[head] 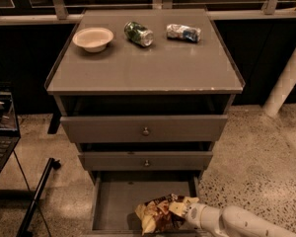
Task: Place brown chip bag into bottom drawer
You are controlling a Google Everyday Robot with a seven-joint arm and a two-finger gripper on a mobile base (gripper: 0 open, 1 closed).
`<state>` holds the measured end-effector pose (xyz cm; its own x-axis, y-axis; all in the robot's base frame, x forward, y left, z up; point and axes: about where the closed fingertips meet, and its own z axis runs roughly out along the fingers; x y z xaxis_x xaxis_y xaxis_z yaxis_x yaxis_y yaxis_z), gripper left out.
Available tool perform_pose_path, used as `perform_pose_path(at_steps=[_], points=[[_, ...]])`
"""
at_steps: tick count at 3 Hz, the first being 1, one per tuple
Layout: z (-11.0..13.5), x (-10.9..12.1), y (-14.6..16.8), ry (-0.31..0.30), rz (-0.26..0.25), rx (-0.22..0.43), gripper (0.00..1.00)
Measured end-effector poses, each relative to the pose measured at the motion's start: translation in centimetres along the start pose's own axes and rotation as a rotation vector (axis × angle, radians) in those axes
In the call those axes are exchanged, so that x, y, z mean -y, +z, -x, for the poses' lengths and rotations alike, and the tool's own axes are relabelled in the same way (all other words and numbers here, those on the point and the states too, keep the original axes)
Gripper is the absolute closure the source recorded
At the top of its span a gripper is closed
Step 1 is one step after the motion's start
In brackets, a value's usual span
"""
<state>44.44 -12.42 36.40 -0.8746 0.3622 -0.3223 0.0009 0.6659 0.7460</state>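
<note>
The brown chip bag [160,214] is a crinkly foil bag, dark brown with pale tan ends. It sits over the front right part of the open bottom drawer [118,201], a wide grey box pulled out at the foot of the cabinet. My gripper [183,215] comes in from the lower right on a white arm and is right against the bag's right end. The bag hides the fingertips.
The cabinet top [143,68] holds a white bowl [92,38], a green can [139,33] and a crushed silver-blue can [183,32]. Two shallower drawers with round knobs [146,131] are above. A laptop [1,132] stands left. A white post [286,83] stands right.
</note>
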Motion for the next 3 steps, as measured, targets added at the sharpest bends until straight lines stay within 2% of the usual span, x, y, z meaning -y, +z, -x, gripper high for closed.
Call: perform_pose_path(at_steps=[1, 2, 3], points=[[0.7, 3.2, 2.1, 0.060, 0.005, 0.015, 1.00], [0.9, 5.3, 3.8, 0.104, 0.005, 0.017, 1.00], [0.6, 7.0, 5.4, 0.150, -0.017, 0.009, 1.00]])
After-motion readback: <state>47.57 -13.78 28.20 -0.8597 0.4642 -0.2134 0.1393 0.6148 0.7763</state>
